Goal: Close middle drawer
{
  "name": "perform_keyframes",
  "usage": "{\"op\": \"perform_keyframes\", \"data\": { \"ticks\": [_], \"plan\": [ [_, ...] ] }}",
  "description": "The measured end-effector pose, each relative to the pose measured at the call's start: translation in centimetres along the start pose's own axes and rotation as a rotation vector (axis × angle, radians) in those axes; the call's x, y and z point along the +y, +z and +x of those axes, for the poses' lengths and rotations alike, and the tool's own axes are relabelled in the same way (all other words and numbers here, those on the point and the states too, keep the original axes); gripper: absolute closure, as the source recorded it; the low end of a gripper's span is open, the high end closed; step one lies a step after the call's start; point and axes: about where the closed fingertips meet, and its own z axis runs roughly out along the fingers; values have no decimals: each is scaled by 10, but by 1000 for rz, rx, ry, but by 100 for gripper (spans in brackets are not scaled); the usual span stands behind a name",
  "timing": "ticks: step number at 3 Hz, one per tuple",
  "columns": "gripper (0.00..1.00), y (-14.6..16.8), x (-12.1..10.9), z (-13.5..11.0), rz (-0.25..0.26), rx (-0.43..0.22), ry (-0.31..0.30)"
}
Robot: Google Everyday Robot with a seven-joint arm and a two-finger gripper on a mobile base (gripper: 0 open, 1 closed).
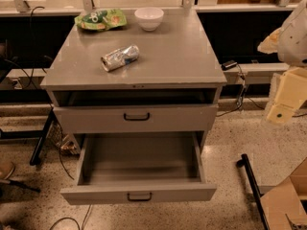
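Note:
The grey cabinet (168,61) stands in the middle of the camera view. The middle drawer (139,192), with a low wide front and a small black handle (139,196), is pulled far out and its inside looks empty. Above it the taller-fronted top drawer (96,119) stands slightly out. The lowest drawer is hidden under the open one. My gripper (278,113), on a cream-coloured arm, hangs at the right edge, well to the right of the cabinet and above the top drawer's height, touching nothing.
On the cabinet top lie a crushed can (120,57), a white bowl (149,18) and a green snack bag (100,19). A cardboard box (288,200) and a black bar (252,181) are on the floor at the lower right. Cables and a black stand (41,140) are at the left.

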Motion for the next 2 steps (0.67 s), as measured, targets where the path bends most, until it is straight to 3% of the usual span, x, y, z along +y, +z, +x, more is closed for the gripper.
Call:
{"op": "perform_keyframes", "data": {
  "ticks": [1, 2],
  "plan": [
    [0, 0, 0, 0, 0, 0, 1],
    [0, 54, 21, 13, -100, -27, 132]
  ]
}}
